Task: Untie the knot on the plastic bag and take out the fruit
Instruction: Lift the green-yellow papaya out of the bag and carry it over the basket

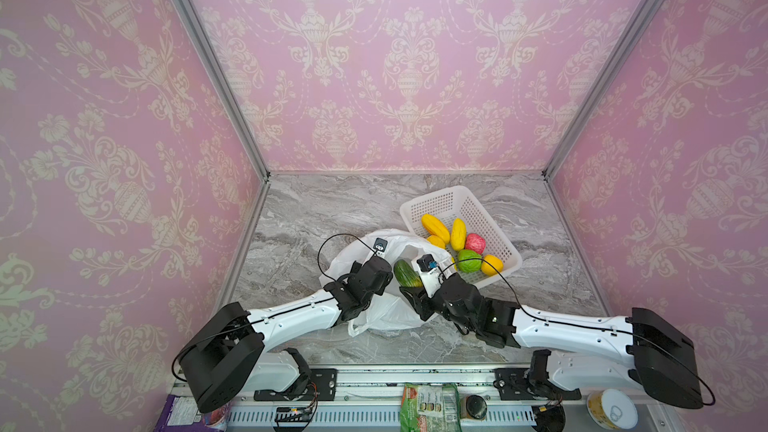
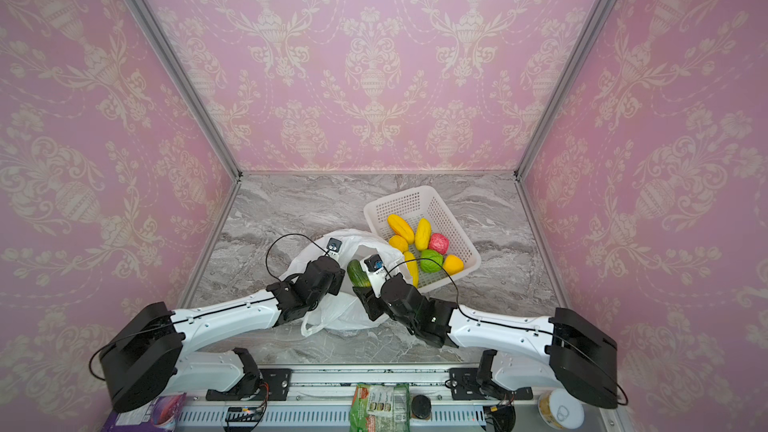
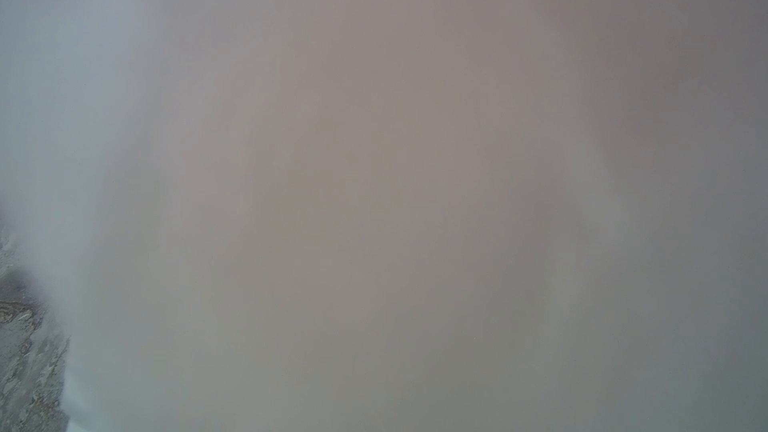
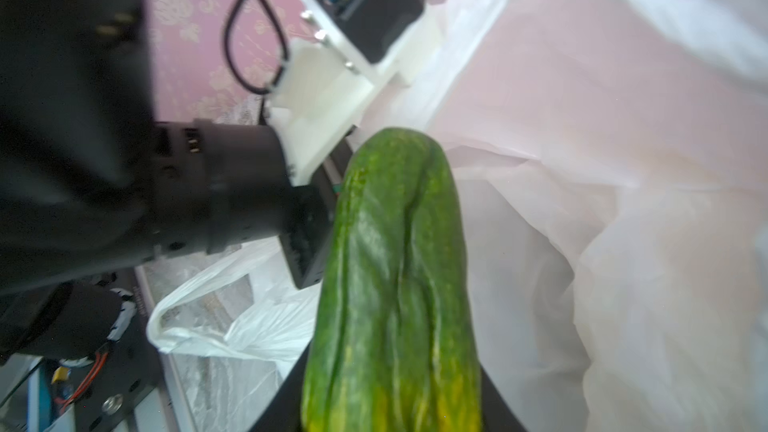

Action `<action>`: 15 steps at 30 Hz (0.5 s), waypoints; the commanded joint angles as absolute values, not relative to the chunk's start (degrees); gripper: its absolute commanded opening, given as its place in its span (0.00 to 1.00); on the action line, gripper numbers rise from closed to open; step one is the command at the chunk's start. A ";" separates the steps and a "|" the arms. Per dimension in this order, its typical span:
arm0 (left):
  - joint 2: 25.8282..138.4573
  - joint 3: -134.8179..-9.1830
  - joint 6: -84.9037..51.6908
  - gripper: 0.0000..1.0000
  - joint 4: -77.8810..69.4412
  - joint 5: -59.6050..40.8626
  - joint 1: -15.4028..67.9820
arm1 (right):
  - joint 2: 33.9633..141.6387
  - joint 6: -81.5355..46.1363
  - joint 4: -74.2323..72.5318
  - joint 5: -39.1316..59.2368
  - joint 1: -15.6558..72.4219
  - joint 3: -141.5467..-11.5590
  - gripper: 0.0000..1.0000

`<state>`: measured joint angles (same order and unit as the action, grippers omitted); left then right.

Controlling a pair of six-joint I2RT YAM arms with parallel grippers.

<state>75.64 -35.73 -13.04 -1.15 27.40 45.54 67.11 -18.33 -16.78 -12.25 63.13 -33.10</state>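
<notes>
The right gripper (image 4: pixel 392 384) is seen closed around one end of an elongated green fruit (image 4: pixel 395 251), yellowing where it is gripped, which is held over the open plastic bag (image 1: pixel 386 313). Just beside it, the left gripper (image 4: pixel 309 259) is shut and set close against the white plastic. Whether any film is pinched between its jaws cannot be told. The left wrist view is filled almost wholly by blurred plastic, with only a sliver of the table (image 3: pixel 25 347) shown at one edge.

The bag is spread crumpled on the grey, marble-patterned table between the two arms, and one loop handle (image 1: pixel 358 328) is laid loose at its near side. Just beside the bag, a white perforated basket (image 1: pixel 446 192) is set at an angle. Gathered in it, among others, are a long yellow fruit (image 1: pixel 435 228), a second long yellow fruit (image 1: pixel 458 234), a pink-red fruit (image 1: pixel 475 243), a round green fruit (image 1: pixel 469 260) and a yellow-orange fruit (image 1: pixel 492 264).

The scene is enclosed by pink walls (image 1: pixel 407 76) printed with a cream urn-and-garland pattern. Along the front rail, a green packet (image 1: pixel 430 407), a dark-lidded jar (image 1: pixel 475 407), a ring-pull tin (image 1: pixel 612 409) and a purple packet (image 1: pixel 183 413) are lined up. Their printing is too small to be read.
</notes>
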 commanded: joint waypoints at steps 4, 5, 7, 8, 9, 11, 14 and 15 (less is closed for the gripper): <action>78.02 -47.58 -14.02 0.00 8.90 25.32 37.97 | 54.04 -13.10 -15.86 -9.73 63.29 -30.74 0.31; 78.34 -49.56 -13.61 0.00 10.05 24.38 36.65 | 51.28 -12.86 -14.62 -11.50 63.14 -30.50 0.31; 78.85 -53.00 -12.59 0.00 11.68 23.11 34.84 | 46.71 -12.76 -11.89 -16.92 62.59 -30.49 0.30; 79.29 -54.69 -11.86 0.00 12.32 22.86 34.27 | 44.86 -12.74 -10.74 -19.07 62.02 -30.44 0.29; 79.80 -56.57 -11.17 0.00 13.19 23.08 33.60 | 43.07 -12.88 -9.71 -21.66 60.95 -30.39 0.28; 81.03 -60.28 -9.48 0.00 14.85 23.49 32.56 | 40.44 -13.64 -6.65 -26.46 58.69 -31.10 0.27; 83.05 -65.39 -7.12 0.00 16.91 26.33 30.83 | 38.18 -15.39 -1.71 -30.58 54.24 -32.86 0.29; 83.67 -66.67 -6.35 0.00 17.20 27.32 30.15 | 38.04 -16.44 0.10 -31.90 52.53 -33.43 0.29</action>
<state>82.19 -63.44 -10.09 12.67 24.97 31.62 38.65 -14.85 -6.90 -24.53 55.31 -31.42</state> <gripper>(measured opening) 0.046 0.414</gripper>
